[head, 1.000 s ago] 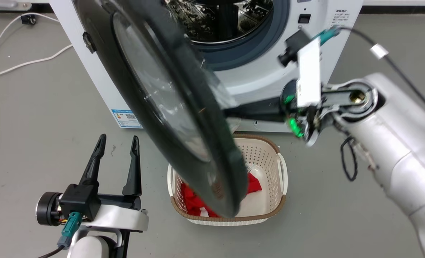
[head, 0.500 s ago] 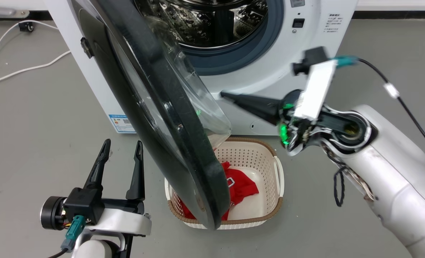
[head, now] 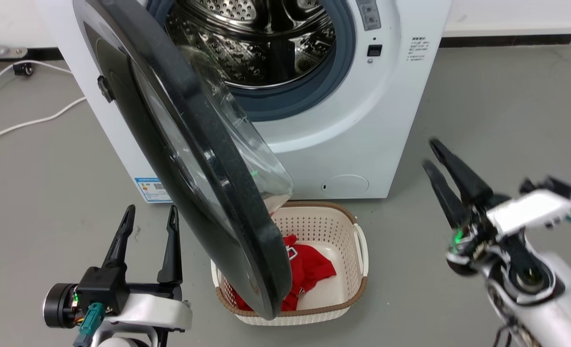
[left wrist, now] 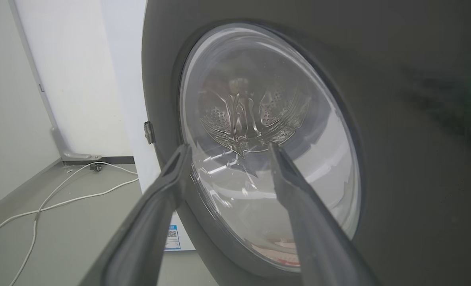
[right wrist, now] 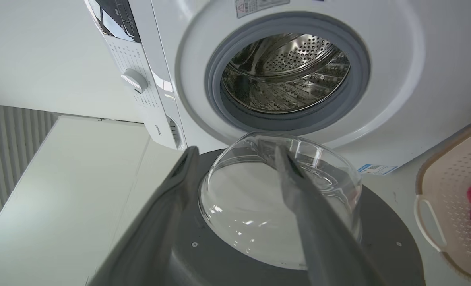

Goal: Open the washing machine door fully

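Nothing fully legible anywhere. On washing machine front, btm left corner: blue-edged sticker w/ QR code and small print, too small to read, right end hidden behind washing machine door. Same sticker in left wrist view and right wrist view, illegible there too. Upper right of front, beside small dark button: block of tiny print, unreadable. Above drum opening: white warning label w/ triangle sign, cut off by pic's top edge, txt blurred. On control panel lower edge: short lettering, poss. a brand, can't make out.
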You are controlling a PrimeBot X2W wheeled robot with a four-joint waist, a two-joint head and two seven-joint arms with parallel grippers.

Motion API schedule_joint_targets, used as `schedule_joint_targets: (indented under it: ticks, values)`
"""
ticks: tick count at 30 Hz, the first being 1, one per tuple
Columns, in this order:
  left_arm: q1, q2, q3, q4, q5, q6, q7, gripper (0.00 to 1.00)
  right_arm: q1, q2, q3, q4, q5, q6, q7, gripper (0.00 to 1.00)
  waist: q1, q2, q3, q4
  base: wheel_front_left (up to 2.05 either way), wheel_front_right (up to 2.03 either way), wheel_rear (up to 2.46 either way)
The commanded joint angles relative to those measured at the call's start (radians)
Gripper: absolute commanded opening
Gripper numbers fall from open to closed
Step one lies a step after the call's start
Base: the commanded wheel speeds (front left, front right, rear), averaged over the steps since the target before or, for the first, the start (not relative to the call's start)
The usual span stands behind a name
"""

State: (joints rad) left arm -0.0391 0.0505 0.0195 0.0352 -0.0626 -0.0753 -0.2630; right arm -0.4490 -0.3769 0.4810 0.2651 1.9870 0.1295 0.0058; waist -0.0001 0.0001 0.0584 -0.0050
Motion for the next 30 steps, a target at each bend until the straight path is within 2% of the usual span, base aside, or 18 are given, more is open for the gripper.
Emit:
schedule_joint_targets:
  ticks: [1,5,9,12,15,20,23,25,30]
  values:
    - [0.016,0.0,0.006,0.0,0.004,0.004,-0.002,1.0,0.032,-0.006,-0.006,-0.013,-0.025,0.002,-0.035,1.0,0.0001,-0.0001,-0.008,-0.004,0.0,0.0,0.0]
    - [0.027,0.0,0.014,0.002,0.004,0.001,-0.002,1.0,0.136,-0.023,-0.002,-0.028,-0.15,0.002,-0.206,1.0,0.0001,-0.0001,-0.026,-0.004,0.0,0.0,0.0]
    - [0.043,0.0,0.022,0.004,0.006,0.001,-0.002,1.0,0.193,-0.02,-0.023,0.03,-0.337,0.002,-0.268,1.0,0.0001,-0.0001,-0.042,-0.007,0.0,0.0,0.0]
    - [0.055,0.0,0.027,0.003,0.007,0.001,-0.002,1.0,0.224,0.049,-0.165,0.089,-0.571,0.002,-0.27,1.0,0.0001,-0.0001,-0.051,-0.013,0.0,0.0,0.0]
    - [0.058,0.0,0.03,0.005,0.008,0.001,-0.002,1.0,0.26,0.139,-0.317,0.088,-0.846,0.002,-0.27,1.0,0.0001,-0.0001,-0.055,-0.015,0.0,0.0,0.0]
    - [0.053,0.0,0.031,0.007,0.012,-0.002,-0.002,1.0,0.318,0.26,-0.517,-0.04,-1.341,0.001,-0.27,1.0,0.0001,-0.0001,-0.056,-0.016,0.0,0.0,0.0]
    - [0.047,0.0,0.032,0.007,0.017,-0.004,-0.002,1.0,0.351,0.296,-0.573,-0.159,-1.63,0.001,-0.27,1.0,0.0001,-0.0001,-0.055,-0.015,0.0,0.0,0.0]
    - [0.043,0.0,0.033,0.007,0.017,-0.006,-0.002,1.0,0.375,0.312,-0.58,-0.226,-1.78,0.001,-0.27,1.0,0.0001,-0.0001,-0.055,-0.015,0.0,0.0,0.0]
    - [0.035,0.0,0.037,0.005,0.027,-0.013,-0.002,1.0,0.444,0.327,-0.561,-0.32,-1.999,0.001,-0.27,1.0,0.0001,-0.0001,-0.057,-0.012,0.0,0.0,0.0]
